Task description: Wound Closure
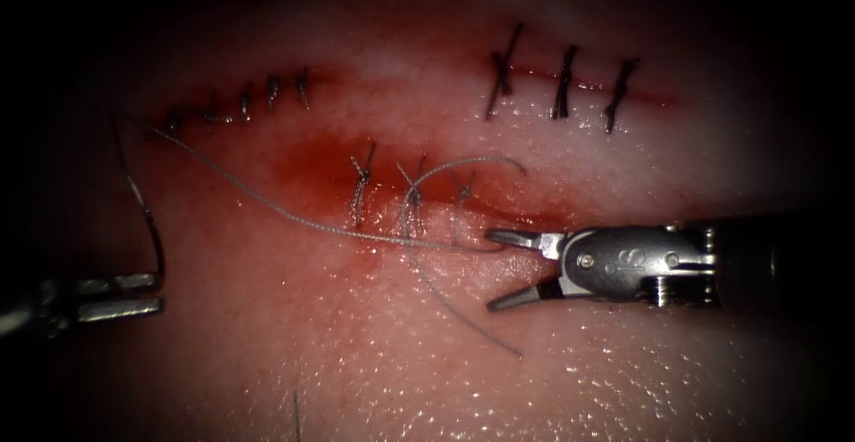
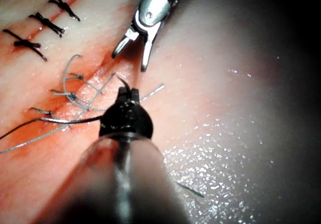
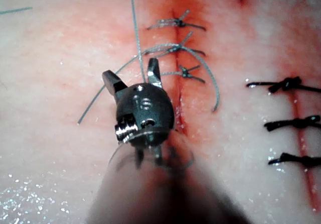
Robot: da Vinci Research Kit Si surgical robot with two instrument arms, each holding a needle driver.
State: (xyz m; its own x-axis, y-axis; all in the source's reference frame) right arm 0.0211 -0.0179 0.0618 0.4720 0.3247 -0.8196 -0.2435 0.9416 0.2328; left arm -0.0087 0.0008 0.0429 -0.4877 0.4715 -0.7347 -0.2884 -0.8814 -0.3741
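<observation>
The tissue (image 1: 267, 335) has a middle cut (image 1: 534, 219) with three pale thread stitches (image 1: 410, 197) on its left part. At the far left, my left tool (image 1: 134, 297) is shut on the dark curved needle (image 1: 147, 219), gripping it near one end. The needle arcs upward, out of the tissue. Thread (image 1: 285, 215) runs from the needle's upper end rightwards to the stitches. My right tool (image 1: 492, 270) stands open at the cut's right part, holding nothing, with the thread passing beside its upper jaw. The open right tool (image 3: 130, 71) straddles the thread (image 3: 136, 38). The left tool (image 2: 123, 86) holds the needle (image 2: 50, 119).
Two other cuts at the back are closed with dark stitches, one at upper left (image 1: 245, 102) and one at upper right (image 1: 563, 84). Red fluid (image 1: 312, 166) stains the tissue left of the stitches. A thread tail (image 1: 472, 322) trails forward, and a short cut end (image 1: 297, 411) lies near the front.
</observation>
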